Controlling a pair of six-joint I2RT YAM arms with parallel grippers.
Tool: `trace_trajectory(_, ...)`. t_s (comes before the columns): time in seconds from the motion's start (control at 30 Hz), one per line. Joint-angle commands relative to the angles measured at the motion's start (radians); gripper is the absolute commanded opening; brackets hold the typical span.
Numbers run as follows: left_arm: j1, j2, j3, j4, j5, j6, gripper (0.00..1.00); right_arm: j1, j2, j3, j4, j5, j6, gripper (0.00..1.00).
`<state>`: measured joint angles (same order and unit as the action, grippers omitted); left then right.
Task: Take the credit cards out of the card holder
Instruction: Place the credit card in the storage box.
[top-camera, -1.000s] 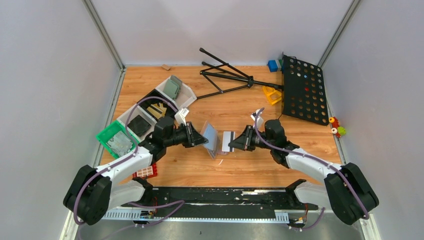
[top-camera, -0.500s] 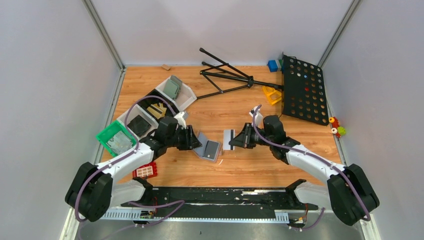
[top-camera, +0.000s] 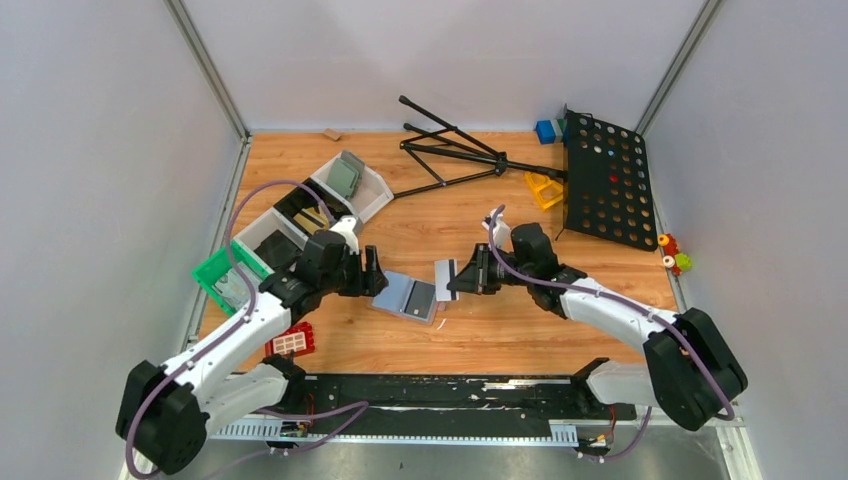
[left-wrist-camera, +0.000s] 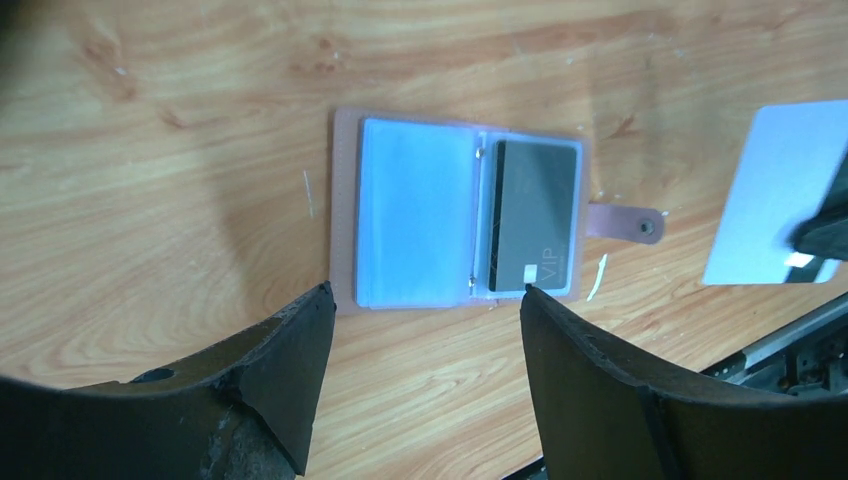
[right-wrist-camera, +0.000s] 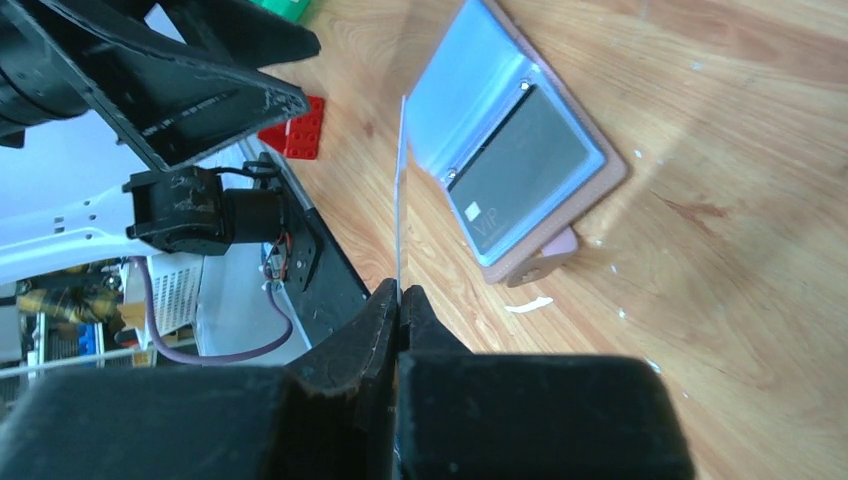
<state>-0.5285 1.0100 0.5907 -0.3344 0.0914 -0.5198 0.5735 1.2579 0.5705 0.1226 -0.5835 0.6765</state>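
The card holder (top-camera: 398, 294) lies open and flat on the wooden table, its light blue sleeve (left-wrist-camera: 415, 225) on the left and a salmon edge around it. A black credit card (left-wrist-camera: 535, 230) sits in its right pocket, also seen in the right wrist view (right-wrist-camera: 520, 170). My left gripper (top-camera: 372, 275) hovers open just left of the holder, its tips (left-wrist-camera: 425, 292) apart and empty. My right gripper (top-camera: 470, 278) is shut on another credit card (top-camera: 446, 280), pale on the side that shows (left-wrist-camera: 780, 205). It holds this card tilted, right of the holder and edge-on (right-wrist-camera: 401, 190) only in the right wrist view.
White bins (top-camera: 345, 185) and a green bin (top-camera: 225, 275) stand at the left, with a red block (top-camera: 291, 343) nearer the front. A black folding stand (top-camera: 450, 150), a perforated black panel (top-camera: 605, 180) and small coloured pieces (top-camera: 545, 188) lie at the back right. A black rail (top-camera: 450, 390) runs along the near edge.
My left gripper opened and let go of the holder, which dropped from upright to flat and open on the table. The right gripper shifted slightly left with its card.
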Motion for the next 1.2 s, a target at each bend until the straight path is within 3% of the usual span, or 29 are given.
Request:
trace_trajectory(0.0, 0.004, -0.088, 0.072, -0.077, -0.042, 0.05, 0.76, 0.044, 0.015, 0.075, 0.093, -0.057, -0.023, 0.0)
trace_trajectory(0.07, 0.004, -0.105, 0.072, -0.05, 0.074, 0.047, 0.76, 0.086, 0.027, 0.104, 0.103, -0.067, -0.035, 0.0)
trace_trajectory(0.17, 0.004, -0.133, 0.027, 0.136, 0.309, -0.025, 0.73, 0.108, 0.039, 0.118, 0.16, -0.097, -0.007, 0.0)
trace_trajectory(0.23, 0.004, -0.157, -0.02, 0.28, 0.393, -0.118, 0.7, 0.108, 0.035, 0.1, 0.223, -0.108, 0.029, 0.0)
trace_trajectory(0.33, 0.004, -0.17, -0.072, 0.425, 0.426, -0.225, 0.66, 0.108, 0.022, 0.072, 0.302, -0.113, 0.063, 0.0)
trace_trajectory(0.5, 0.004, -0.115, -0.08, 0.493, 0.488, -0.288, 0.62, 0.108, 0.016, 0.036, 0.434, -0.155, 0.13, 0.0)
trace_trajectory(0.7, 0.004, -0.097, -0.125, 0.682, 0.563, -0.396, 0.48, 0.108, 0.041, 0.031, 0.525, -0.202, 0.196, 0.0)
trace_trajectory(1.07, 0.004, -0.122, -0.172, 0.833, 0.565, -0.494, 0.24, 0.108, 0.088, 0.017, 0.61, -0.232, 0.242, 0.0)
trace_trajectory(1.17, 0.004, -0.123, -0.186, 0.884, 0.566, -0.524, 0.09, 0.108, 0.09, 0.012, 0.611, -0.225, 0.238, 0.1)
